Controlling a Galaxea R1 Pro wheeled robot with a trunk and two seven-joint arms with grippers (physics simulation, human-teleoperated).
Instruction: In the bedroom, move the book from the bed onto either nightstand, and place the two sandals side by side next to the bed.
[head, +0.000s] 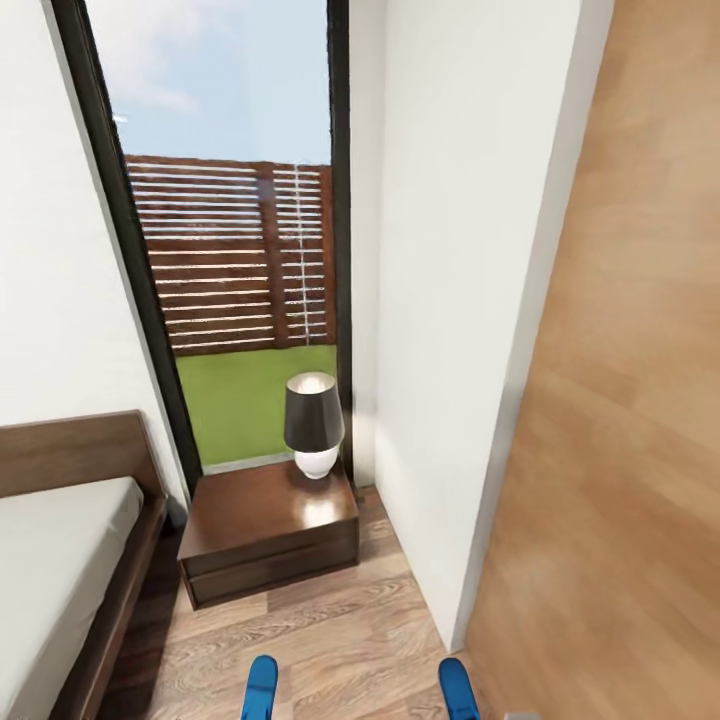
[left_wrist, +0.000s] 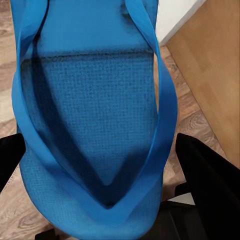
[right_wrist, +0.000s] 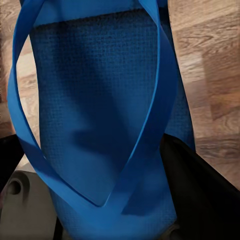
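Two bright blue sandals poke up at the bottom of the head view, one (head: 261, 688) left of the other (head: 458, 688), above the wood floor. In the left wrist view a sandal (left_wrist: 95, 115) lies between the black fingers (left_wrist: 210, 182) of my left gripper (left_wrist: 107, 172), which is shut on it. My right gripper (right_wrist: 102, 187) is shut on the other sandal (right_wrist: 100, 100) the same way. The bed (head: 60, 570) is at the lower left, and a nightstand (head: 265, 515) stands beside it under the window. The book is out of view.
A dark-shaded lamp (head: 314, 424) stands on the nightstand's back right corner. A white wall (head: 450, 350) juts out on the right, with a light wood panel (head: 620, 400) beside it. Wood floor (head: 330, 640) lies between bed, nightstand and wall.
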